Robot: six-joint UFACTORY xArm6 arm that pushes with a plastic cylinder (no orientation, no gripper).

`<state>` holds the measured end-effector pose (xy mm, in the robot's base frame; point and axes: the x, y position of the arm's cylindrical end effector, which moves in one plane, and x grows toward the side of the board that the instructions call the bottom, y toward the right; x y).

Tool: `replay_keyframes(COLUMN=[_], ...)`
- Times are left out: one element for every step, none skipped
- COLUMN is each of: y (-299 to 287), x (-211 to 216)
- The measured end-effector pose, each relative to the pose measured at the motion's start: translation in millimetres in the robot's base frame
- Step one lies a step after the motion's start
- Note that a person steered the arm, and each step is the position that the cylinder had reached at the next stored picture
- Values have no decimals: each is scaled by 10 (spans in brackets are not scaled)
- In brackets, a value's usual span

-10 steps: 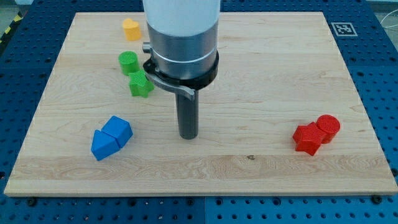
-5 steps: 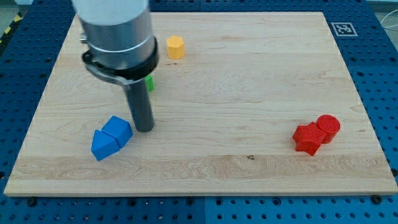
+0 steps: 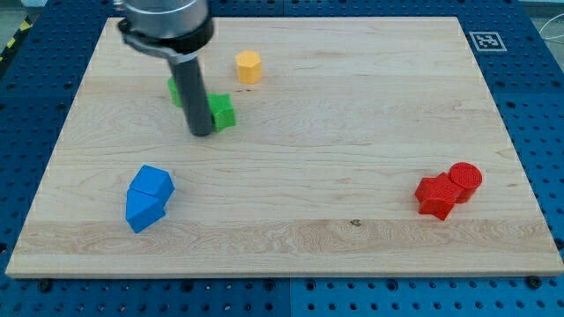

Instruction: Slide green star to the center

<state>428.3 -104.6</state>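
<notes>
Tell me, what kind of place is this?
Probably a robot lab: a wooden board sits on a blue perforated bench, a printed marker tag is on its corner, and my tip touches the green star.

Arm, lower section: wide cylindrical housing in brushed grey metal, cut off by the view's top edge, w/ a black ring clamp around its base. Below it a straight dark grey/black rod, round in section, plain matte finish, no visible markings or cables, ending at my tip (image 3: pixel 201 134).
</notes>
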Motion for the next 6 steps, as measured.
replay_keyframes(y=[-139, -441, -166, 347, 747, 821], x=[-59, -196, -331, -346, -182, 59])
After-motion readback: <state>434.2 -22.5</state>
